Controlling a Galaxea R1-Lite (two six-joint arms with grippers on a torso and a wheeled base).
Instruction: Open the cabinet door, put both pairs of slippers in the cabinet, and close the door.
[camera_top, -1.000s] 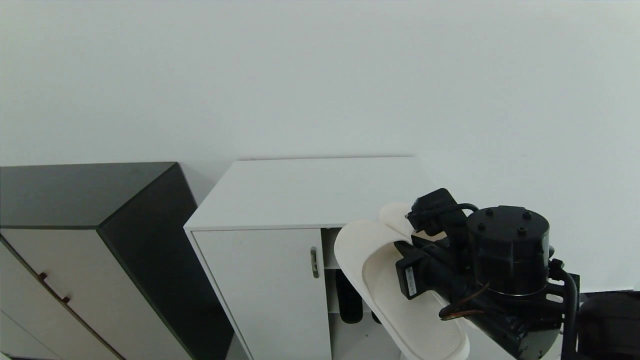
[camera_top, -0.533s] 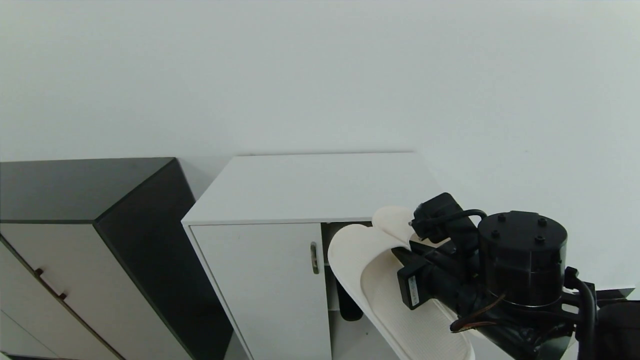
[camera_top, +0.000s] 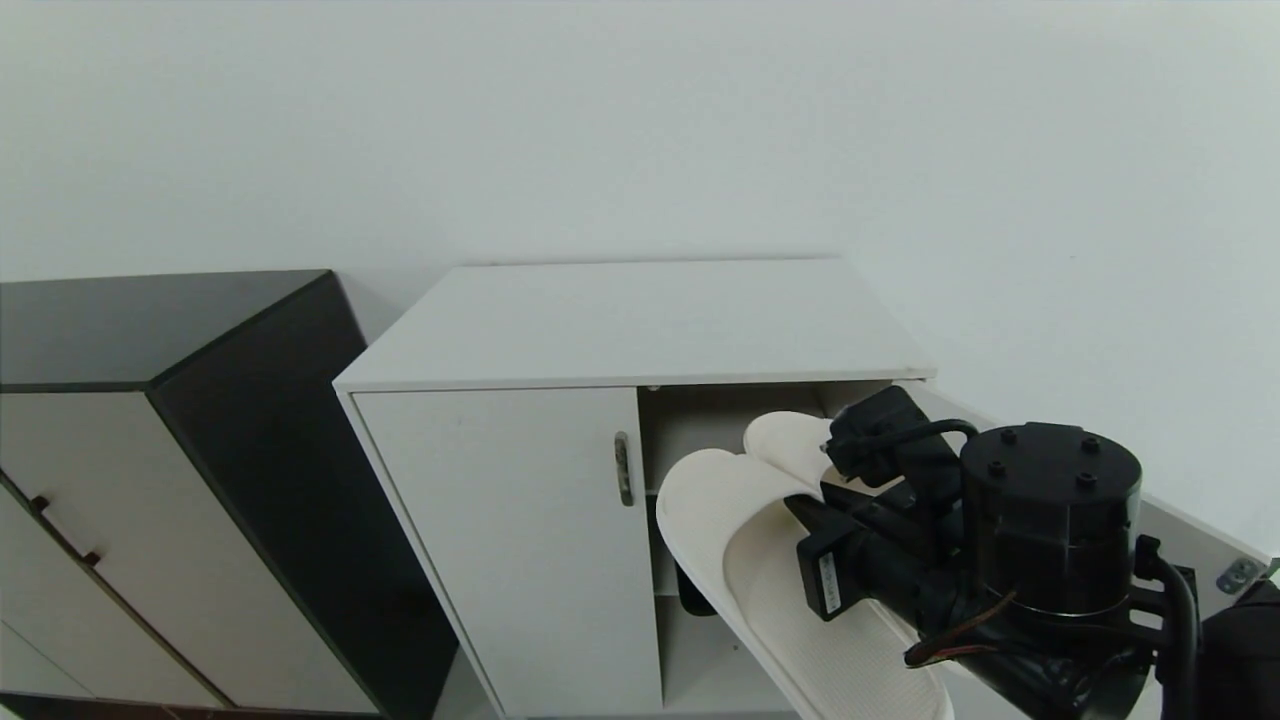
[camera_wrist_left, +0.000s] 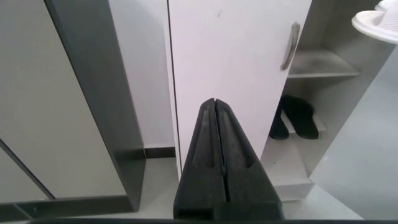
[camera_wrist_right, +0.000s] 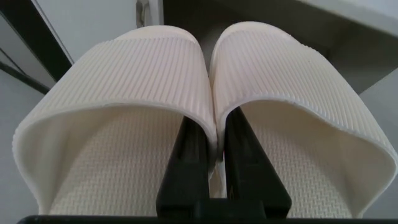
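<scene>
The pair of white slippers (camera_top: 720, 510) is pinched by the 2 adjoining strap sides, so both can be carried in 1 grasp. The toes are pointed at 11 o'clock toward the open right compartment of the white cabinet (camera_top: 640, 320). The right hand (camera_wrist_right: 214, 162) is closed narrowly on those straps. The black slippers (camera_wrist_left: 298, 115) are already laid inside. The left hand (camera_wrist_left: 214, 143) is pressed shut, with nothing held, before the closed left door (camera_top: 500, 520).

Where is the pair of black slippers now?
Left wrist view: the pair of black slippers lies inside the white cabinet, in its open right half, below its shelf, beside the closed door.
</scene>
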